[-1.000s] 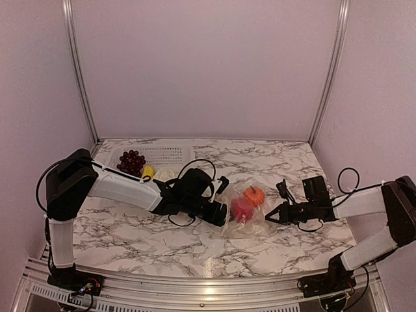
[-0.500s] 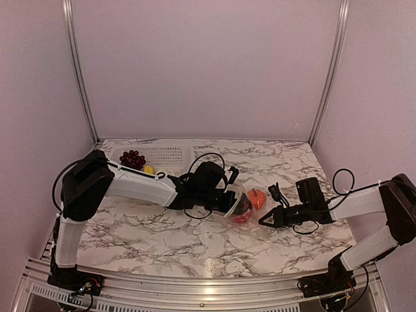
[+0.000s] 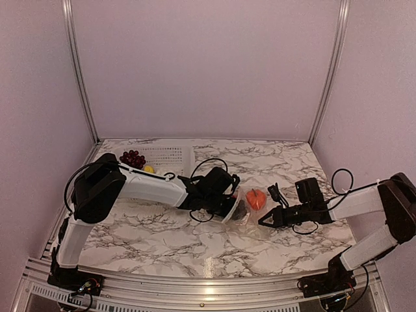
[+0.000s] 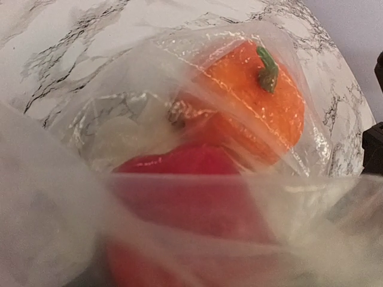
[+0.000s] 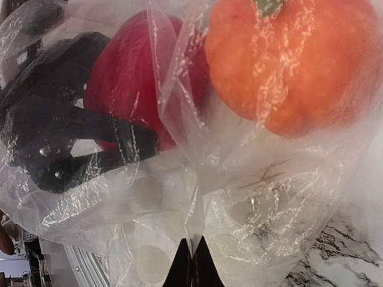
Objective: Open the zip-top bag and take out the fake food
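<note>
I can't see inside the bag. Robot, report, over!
Left gripper inside bag by red fruit, grip unclear. Right gripper pinching bag. Both red fruit and orange fruit inside.

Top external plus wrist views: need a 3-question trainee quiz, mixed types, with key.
1. True or false: the orange piece is already outside the zip-top bag.
2. What is the right hand pinching? A) the bag's film B) the red piece C) a cable
3. Short answer: where does the grape bunch lie?

Key:
1. False, it shows through the film, inside the bag.
2. A
3. In the white basket at the back left.
</note>
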`<state>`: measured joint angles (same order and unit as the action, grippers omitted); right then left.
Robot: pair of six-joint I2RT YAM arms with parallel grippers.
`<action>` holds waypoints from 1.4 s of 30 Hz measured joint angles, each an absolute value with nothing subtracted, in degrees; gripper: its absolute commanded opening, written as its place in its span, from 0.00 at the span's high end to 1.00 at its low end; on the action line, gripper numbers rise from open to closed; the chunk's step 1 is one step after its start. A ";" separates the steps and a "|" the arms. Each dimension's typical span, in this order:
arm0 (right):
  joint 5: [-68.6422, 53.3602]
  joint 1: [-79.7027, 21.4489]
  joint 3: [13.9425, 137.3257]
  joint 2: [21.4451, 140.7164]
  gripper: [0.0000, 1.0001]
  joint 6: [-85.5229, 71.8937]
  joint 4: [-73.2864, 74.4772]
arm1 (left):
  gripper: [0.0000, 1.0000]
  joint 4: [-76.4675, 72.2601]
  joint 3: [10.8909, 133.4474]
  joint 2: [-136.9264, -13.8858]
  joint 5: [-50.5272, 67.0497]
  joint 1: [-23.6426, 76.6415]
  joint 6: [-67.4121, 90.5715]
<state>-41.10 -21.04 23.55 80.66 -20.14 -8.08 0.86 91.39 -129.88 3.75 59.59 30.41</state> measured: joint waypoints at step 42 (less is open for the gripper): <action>-43.13 -16.12 22.87 76.75 1.00 -19.38 -7.51 | 0.24 8.97 62.02 -90.13 4.58 26.74 20.16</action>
